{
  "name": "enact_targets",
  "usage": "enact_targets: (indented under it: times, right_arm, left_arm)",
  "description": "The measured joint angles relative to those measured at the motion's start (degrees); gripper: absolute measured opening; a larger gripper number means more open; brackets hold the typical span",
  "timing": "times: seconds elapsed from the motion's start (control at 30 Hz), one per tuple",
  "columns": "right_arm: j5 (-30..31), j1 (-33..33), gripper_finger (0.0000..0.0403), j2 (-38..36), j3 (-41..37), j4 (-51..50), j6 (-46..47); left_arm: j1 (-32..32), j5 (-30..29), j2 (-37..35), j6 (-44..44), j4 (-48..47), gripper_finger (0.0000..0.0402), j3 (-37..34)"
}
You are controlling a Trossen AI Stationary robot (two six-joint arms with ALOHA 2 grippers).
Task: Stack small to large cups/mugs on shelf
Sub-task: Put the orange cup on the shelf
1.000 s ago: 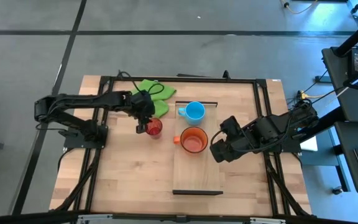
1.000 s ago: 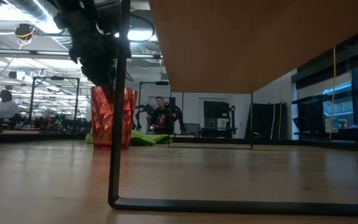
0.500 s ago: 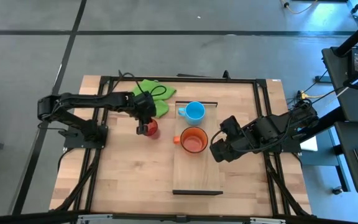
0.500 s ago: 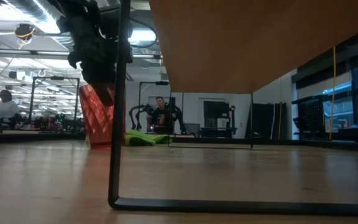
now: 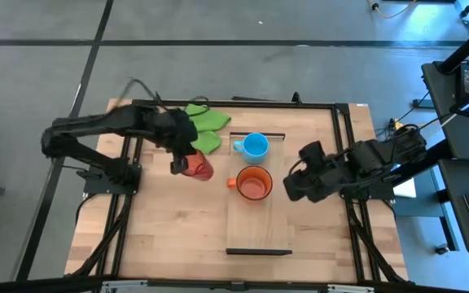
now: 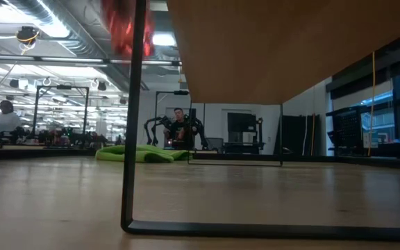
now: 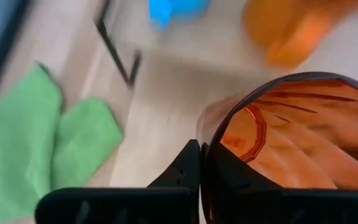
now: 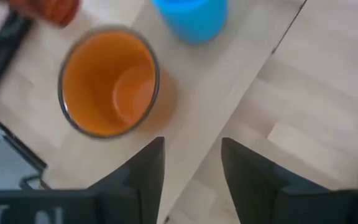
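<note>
The translucent red ribbed cup point(image 5: 199, 168) hangs tilted above the table, left of the shelf point(image 5: 259, 228), with my left gripper point(image 5: 179, 165) shut on it. In the low view it is a red blur point(image 6: 126, 28) high up. The orange mug point(image 5: 253, 184) and the light-blue mug point(image 5: 255, 146) stand upright on the shelf's far half. My right gripper point(image 5: 293, 187) hovers open at the shelf's right edge, just right of the orange mug point(image 8: 107, 81), touching nothing. My left gripper holds the red cup by its rim point(image 7: 211, 144), on the side nearest the wrist. One dark finger point(image 7: 190, 167) lies outside the wall; the other seems to be inside the cup. The cup is lifted clear of the table and tilted, its mouth toward the gripper.
A green cloth point(image 5: 202, 129) lies at the far side, left of the shelf's far end bar point(image 5: 257, 134). The black table frame runs along the table's left, right and far edges. Bare wood lies on the shelf's near half and left of it.
My left gripper has taken hold of the red cup's rim, tipped the cup over and raised it off the table, where it stood upright a second ago. My right gripper has drawn back a little from the orange mug toward the table's right edge.
</note>
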Motion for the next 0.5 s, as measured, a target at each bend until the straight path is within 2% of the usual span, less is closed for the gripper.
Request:
enact_targets:
  times: [0.13, 0.23, 0.5]
  right_arm:
    - [2.1, -1.2, 0.0164, -2.1, -1.9, 0.0, -0.2]
    - [0.8, -1.6, 0.0175, -3.8, -5.4, 0.0, -1.1]
    - [-3.7, 0.0, 0.0192, -9.1, -16.8, 0.0, 3.2]
  left_arm:
    - [-6.5, -6.1, 4.3, -11.3, -6.3, 0.0003, 15.6]
    - [-11.1, -9.1, 8.1, -16.6, -9.1, 0.0003, 24.0]
    - [-22.6, -6.8, 20.0, -23.9, -10.1, 0.0003, 34.7]
